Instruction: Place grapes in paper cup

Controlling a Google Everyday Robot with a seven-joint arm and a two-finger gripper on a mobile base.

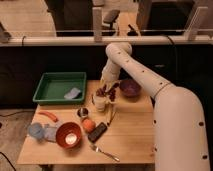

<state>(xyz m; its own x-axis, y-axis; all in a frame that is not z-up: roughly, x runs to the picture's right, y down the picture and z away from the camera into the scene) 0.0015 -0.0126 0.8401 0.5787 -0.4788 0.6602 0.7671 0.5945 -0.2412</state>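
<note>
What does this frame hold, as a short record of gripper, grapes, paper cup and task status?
gripper: low over the far middle of the table, right at the grapes
grapes: dark bunch at the gripper, just above the paper cup's mouth
paper cup: upright, between the purple bowl and the metal cup
status: grapes at the cup; cannot tell whether they are resting inside it

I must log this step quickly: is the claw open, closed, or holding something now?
The claw: just above the paper cup, at the grapes; open or closed cannot be told.
</note>
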